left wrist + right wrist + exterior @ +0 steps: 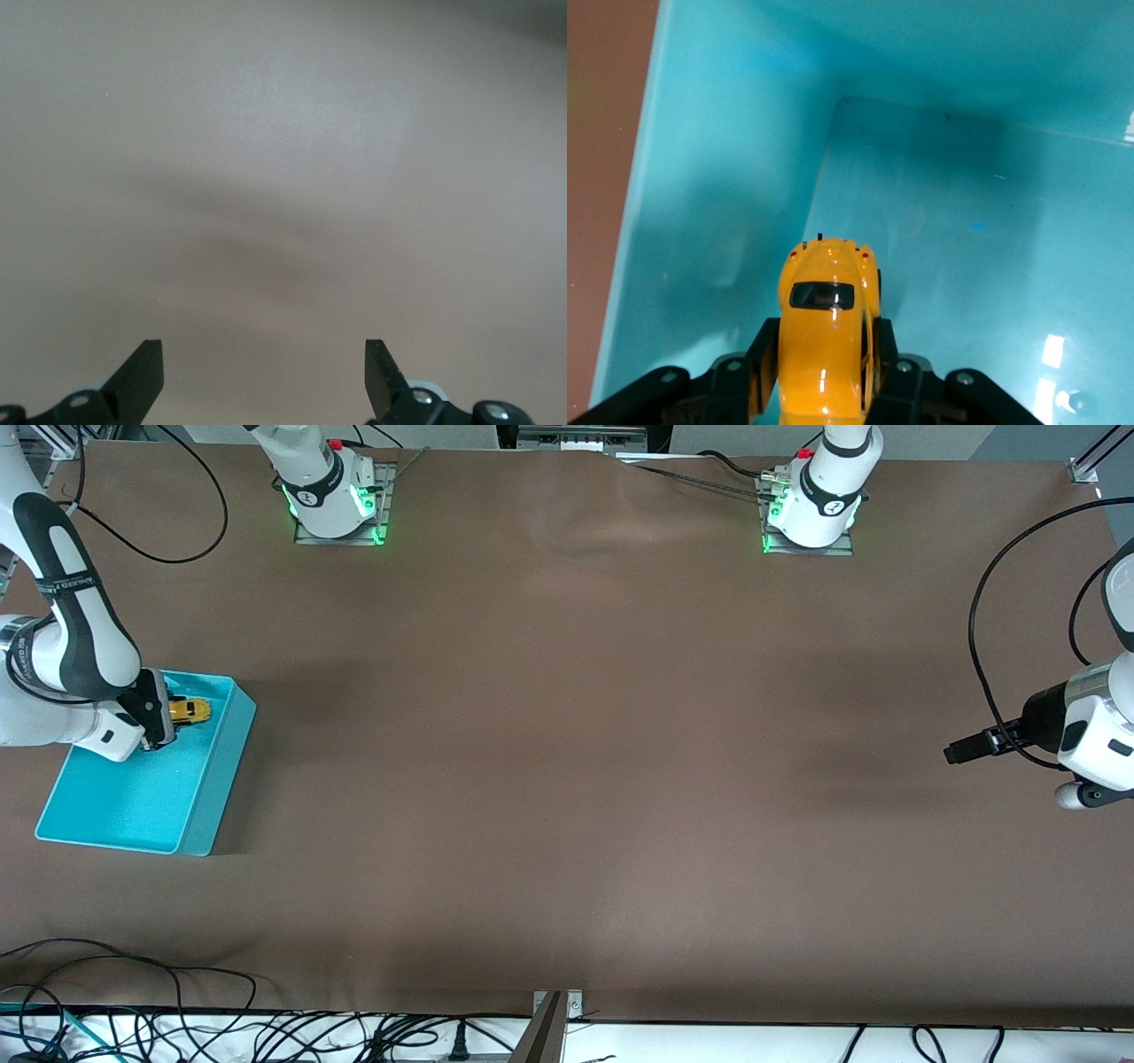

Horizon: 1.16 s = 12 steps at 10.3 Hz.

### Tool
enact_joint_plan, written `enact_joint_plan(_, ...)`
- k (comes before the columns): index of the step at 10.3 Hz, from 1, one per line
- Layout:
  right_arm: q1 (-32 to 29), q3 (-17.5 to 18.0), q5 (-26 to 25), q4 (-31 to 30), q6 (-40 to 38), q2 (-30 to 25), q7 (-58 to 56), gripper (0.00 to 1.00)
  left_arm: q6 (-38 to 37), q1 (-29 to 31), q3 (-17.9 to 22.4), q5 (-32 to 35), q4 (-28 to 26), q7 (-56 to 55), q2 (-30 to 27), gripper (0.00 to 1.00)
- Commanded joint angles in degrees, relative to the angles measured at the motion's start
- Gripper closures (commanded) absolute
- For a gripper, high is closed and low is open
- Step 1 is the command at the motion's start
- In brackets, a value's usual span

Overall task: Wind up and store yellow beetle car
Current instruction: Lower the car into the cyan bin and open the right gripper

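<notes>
I have the yellow beetle car (826, 341) clenched in the right gripper (824, 376), its 2 fingers pressed against the car's flanks, and it hangs over the inside of the turquoise bin (217, 797) at the right arm's end of the counter (567, 779). In the front view the car (190, 710) sits over the part of the bin closest to the robot bases, and the right wrist view suggests it is not down on the bin floor yet, though I can't be sure of the gap.

The car looks to me like a light, rigid toy with a glossy, rounded shell, so I'd expect it to slip if squeezed across the roof. The flat sides between the wheels are the sensible hold, and that is where I have it. Its wheels will probably let it roll once released, so I'd set it low before letting go.

The left gripper (264, 376) waits released, fingers spread wide, over bare counter at the left arm's end.
</notes>
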Motion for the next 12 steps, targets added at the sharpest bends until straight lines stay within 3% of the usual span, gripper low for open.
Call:
enact_joint_plan(1, -1.03, -0.40, 0.59, -0.78, -0.83, -0.89, -1.66, 0.92, -0.72, -0.04, 0.11, -0.69, 0.14, 1.63, -1.01, 0.00)
enact_joint_plan(2, -1.21, -0.40, 0.59, -0.70, -0.83, -0.98, -1.57, 0.66, -0.72, -0.13, 0.11, -0.69, 0.40, 1.63, -1.01, 0.00)
enact_joint_plan(3, -1.21, -0.40, 0.67, -0.69, -0.83, -0.89, -1.65, 0.05, -0.72, -0.13, 0.02, -0.69, 0.41, 1.80, -1.10, 0.00)
enact_joint_plan(4, -1.21, -0.31, 0.67, -0.26, -2.05, -0.98, -1.74, 0.00, -0.72, -0.13, 0.02, -0.69, 0.41, 1.80, -1.10, 0.00)
enact_joint_plan(6, -1.03, -0.14, 2.43, 1.40, -5.56, -1.16, -1.92, 0.00, -0.72, 0.05, -1.37, -0.69, 0.23, 2.94, -1.10, 0.00)
enact_joint_plan(8, -0.77, 2.31, 2.43, 5.79, -9.34, -1.77, -1.48, 0.00, -0.80, -0.13, -3.13, -0.78, 0.32, 3.30, -1.10, 0.00)
enact_joint_plan(10, 0.54, 2.76, 2.69, 6.34, -9.70, -5.10, -0.43, 0.00, -0.98, -0.21, -5.50, -0.69, 0.41, 2.34, -1.10, 0.00)
enact_joint_plan(12, 1.69, 2.59, 8.29, 7.12, -9.79, -5.46, -0.60, 0.00, -1.95, -0.30, -6.30, -0.69, 0.58, 1.54, -1.27, 0.00)
